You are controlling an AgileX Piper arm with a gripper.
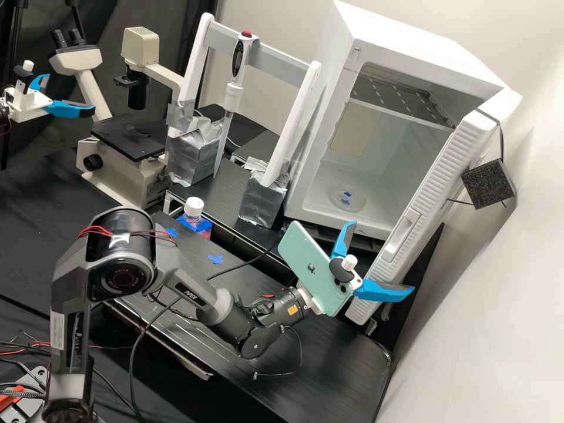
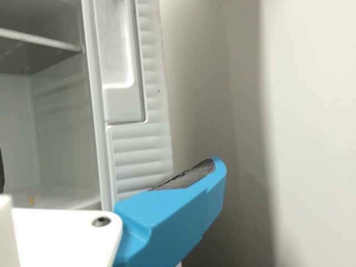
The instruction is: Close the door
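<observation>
A white, box-shaped cabinet point(image 1: 320, 129) stands open at the edge of a black laboratory bench point(image 1: 329, 364), its ribbed door point(image 1: 437, 182) swung out toward a pale, smooth wall point(image 1: 476, 305). The robot's white gripper point(image 1: 380, 258) is open and holding nothing, its two bright blue fingers spread wide near the door's lower end. Open space lies between the fingertips; one finger overlaps the door's lower part in the high view, though whether they touch cannot be told. In the wrist view, dark, rough-looking padding lines a curved blue finger point(image 2: 178, 214) in front of the door's shallow horizontal ribs, and a smooth recessed handle point(image 2: 114, 50) with rounded corners is set into the door's face. A strip of wall shows beyond the door's edge. A black, coarse-grained block point(image 1: 489, 184) hangs by dark cord between door and wall. The cabinet's mouth gapes on a white interior, a flat metal shelf point(image 1: 405, 100) above and a clear round dish point(image 1: 355, 204) marked with blue tape on the floor. A glossy mint-green phone point(image 1: 311, 267) is mounted tilted beside the gripper, while a slim pipette point(image 1: 234, 94) stands near foil-wrapped supports point(image 1: 261, 200).
</observation>
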